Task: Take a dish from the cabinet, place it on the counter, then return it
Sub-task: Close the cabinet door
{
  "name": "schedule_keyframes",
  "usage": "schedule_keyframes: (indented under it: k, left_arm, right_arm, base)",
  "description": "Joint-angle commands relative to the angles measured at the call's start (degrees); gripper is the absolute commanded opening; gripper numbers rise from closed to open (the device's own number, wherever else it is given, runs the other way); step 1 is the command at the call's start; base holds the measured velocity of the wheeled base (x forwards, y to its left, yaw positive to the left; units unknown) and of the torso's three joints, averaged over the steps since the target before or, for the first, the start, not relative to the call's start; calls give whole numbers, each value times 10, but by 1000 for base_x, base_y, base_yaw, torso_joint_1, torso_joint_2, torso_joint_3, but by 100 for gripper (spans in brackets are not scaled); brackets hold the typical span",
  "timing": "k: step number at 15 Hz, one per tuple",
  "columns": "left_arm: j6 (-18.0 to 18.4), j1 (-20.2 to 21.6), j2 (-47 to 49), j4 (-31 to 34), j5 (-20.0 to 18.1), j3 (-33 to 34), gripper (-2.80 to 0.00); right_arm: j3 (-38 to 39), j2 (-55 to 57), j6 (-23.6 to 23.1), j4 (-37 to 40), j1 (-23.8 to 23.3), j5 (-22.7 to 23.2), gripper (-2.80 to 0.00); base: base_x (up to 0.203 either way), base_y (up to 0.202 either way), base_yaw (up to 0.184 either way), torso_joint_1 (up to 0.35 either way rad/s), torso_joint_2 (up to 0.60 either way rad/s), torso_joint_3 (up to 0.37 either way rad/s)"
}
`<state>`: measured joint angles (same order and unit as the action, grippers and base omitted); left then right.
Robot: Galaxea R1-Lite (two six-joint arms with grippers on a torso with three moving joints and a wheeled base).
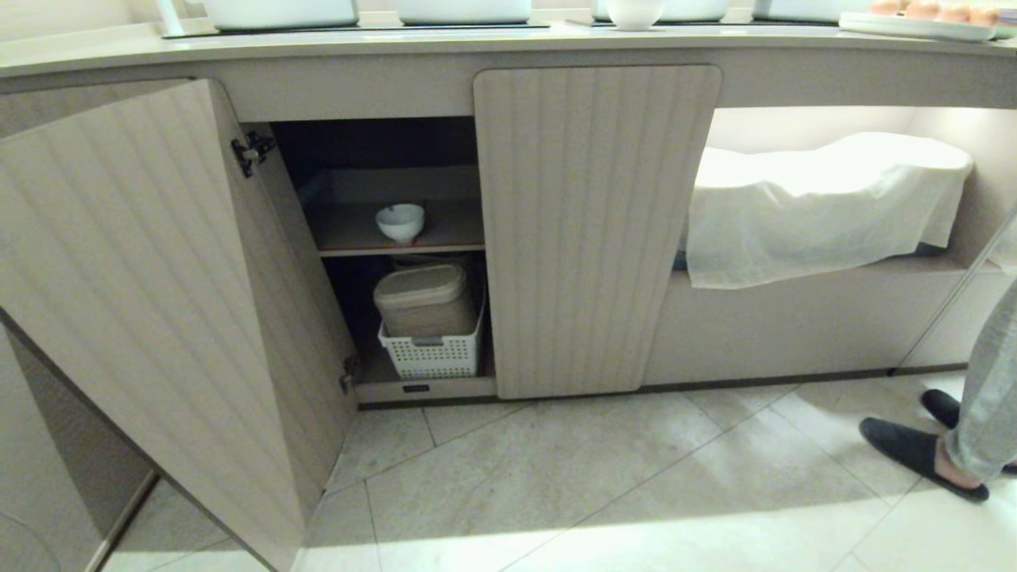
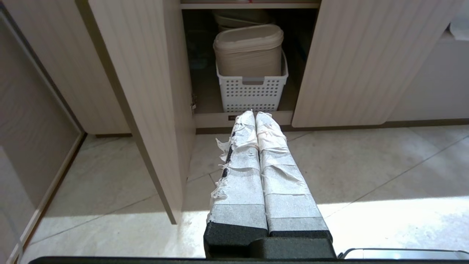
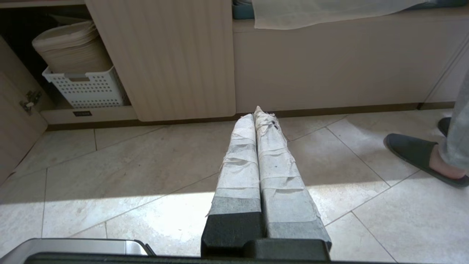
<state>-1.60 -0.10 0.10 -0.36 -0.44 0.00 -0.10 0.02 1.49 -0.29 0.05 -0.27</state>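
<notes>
Bowl: I see the small white bowl [image 1: 400,222] upright on the upper shelf [image 1: 445,232] of the cabinet [image 1: 596,230], about midway across the open bay, nothing touching it. Untouched, so by my reading the task has not begun.

Cabinet: left door [image 1: 151,318] swung wide toward me; middle door [image 1: 592,238] closed. Below the shelf, a white perforated basket [image 1: 433,353] holding a beige lidded tub [image 1: 427,300].

Counter: worktop [image 1: 493,40] runs along the top of the head view, well above the shelf, with white vessels on it.

Left gripper: taped fingers pressed together, nothing between them [image 2: 255,114]; low over the floor tiles, pointing at the basket in the open bay.

Right gripper: also pinched closed and empty [image 3: 254,112]; low over the tiles, aimed at the foot of the closed middle door.

Key relation: the bowl sits forward of and above both grippers, inside the bay the left gripper faces. I judge the left arm the nearer one; the right would have to reach around the closed door. The bowl is round, so it has no long axis to line up with.

Next move, my call: spread the left fingers, raise to shelf height, go in between the open door and the closed one.

Bystander: a person's slippered foot [image 1: 922,457] and trouser leg at the right, well apart from the cabinet bay.
</notes>
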Motion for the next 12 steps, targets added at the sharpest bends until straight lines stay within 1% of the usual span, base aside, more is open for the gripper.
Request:
schedule_keyframes:
  k: [1, 3, 12]
  left_arm:
    - [0, 0, 1, -1, 0, 0, -280]
    - [-1, 0, 1, -1, 0, 0, -280]
    - [-1, 0, 1, -1, 0, 0, -280]
  right_arm:
    - [0, 1, 0, 0, 0, 0, -280]
    - [0, 1, 0, 0, 0, 0, -280]
    - [0, 1, 0, 0, 0, 0, -280]
  base:
    - [0, 0, 0, 0, 0, 0]
    - [1, 142, 1, 7, 5, 2]
    - [0, 196, -1, 3, 3, 2]
